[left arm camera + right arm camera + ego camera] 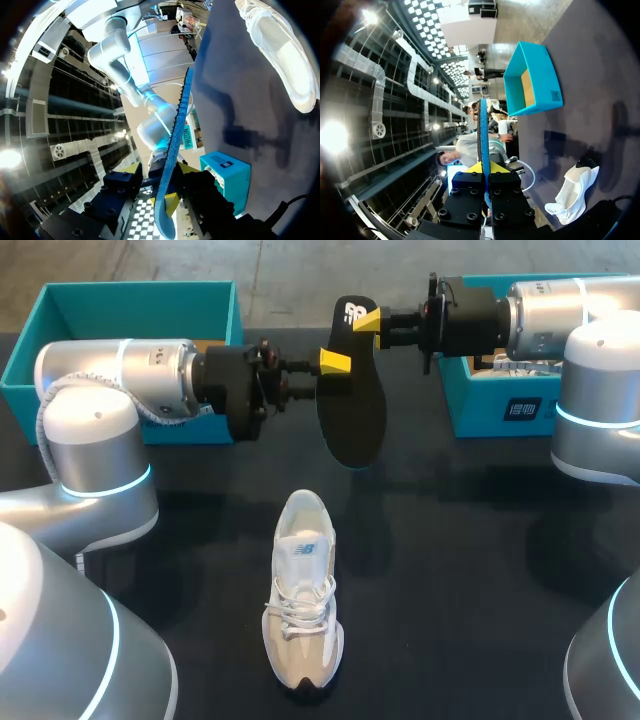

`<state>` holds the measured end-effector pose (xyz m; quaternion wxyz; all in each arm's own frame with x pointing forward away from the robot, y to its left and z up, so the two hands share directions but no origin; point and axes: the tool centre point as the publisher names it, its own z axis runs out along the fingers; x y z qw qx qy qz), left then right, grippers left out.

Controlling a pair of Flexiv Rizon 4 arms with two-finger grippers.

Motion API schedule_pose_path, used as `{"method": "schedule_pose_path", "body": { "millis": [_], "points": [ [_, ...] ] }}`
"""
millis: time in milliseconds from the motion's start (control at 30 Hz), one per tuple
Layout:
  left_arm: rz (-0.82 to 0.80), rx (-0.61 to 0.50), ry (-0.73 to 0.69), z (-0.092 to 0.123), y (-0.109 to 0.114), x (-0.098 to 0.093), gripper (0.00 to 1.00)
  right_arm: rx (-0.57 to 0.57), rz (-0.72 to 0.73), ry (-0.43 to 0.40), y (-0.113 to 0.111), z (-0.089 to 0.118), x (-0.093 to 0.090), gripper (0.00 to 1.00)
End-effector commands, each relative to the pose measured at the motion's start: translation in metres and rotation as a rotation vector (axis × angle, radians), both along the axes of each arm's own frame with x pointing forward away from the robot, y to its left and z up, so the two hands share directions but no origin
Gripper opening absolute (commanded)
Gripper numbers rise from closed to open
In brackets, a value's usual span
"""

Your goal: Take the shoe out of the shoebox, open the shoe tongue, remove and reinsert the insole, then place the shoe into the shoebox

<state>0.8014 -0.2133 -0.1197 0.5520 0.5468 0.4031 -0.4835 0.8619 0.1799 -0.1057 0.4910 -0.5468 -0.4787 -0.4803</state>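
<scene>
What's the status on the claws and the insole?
Insole midair, left claw and right claw both shut on it. Sneaker on table below, untouched. Nothing between them.

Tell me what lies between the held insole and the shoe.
Nothing: the head view shows only bare table between the insole and the shoe.

rest | table [470, 580] | black matte top | fills the head view's lower part
</scene>
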Motion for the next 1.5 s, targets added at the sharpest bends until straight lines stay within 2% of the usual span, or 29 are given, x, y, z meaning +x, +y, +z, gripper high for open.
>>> {"method": "schedule_pose_path", "body": {
  "millis": [33,200,300,367,900,933,967,1233,1500],
  "points": [
    [0.007,0.008,0.003,-0.002,-0.002,-0.002,0.36,-0.002,-0.002,0.001,0.001,0.0,-0.001,0.0],
    [0.017,0.012,0.009,-0.004,-0.002,-0.001,0.31,-0.002,-0.002,0.001,0.001,0.0,-0.001,0.0],
    [0.021,0.015,0.01,-0.005,-0.002,0.001,0.15,-0.002,-0.002,0.001,0.001,0.0,-0.001,0.0],
    [0.024,0.016,0.011,-0.006,-0.003,0.002,0.0,-0.002,-0.002,0.001,0.001,0.0,-0.001,0.0],
    [0.023,0.021,0.004,-0.007,-0.007,0.003,0.0,0.001,-0.001,0.0,0.001,0.0,-0.001,0.0],
    [0.023,0.021,0.004,-0.007,-0.007,0.003,0.0,0.004,-0.002,-0.002,0.001,0.0,-0.001,0.22],
    [0.023,0.021,0.003,-0.007,-0.007,0.003,0.0,0.01,-0.006,-0.007,0.001,0.0,0.0,1.0],
    [0.035,0.031,-0.002,-0.007,0.001,0.003,0.0,0.029,-0.028,-0.069,-0.004,0.008,-0.008,1.0],
    [0.041,0.036,0.034,-0.009,0.022,-0.003,0.0,0.035,-0.011,-0.084,-0.01,0.001,-0.032,1.0]
  ]
}}
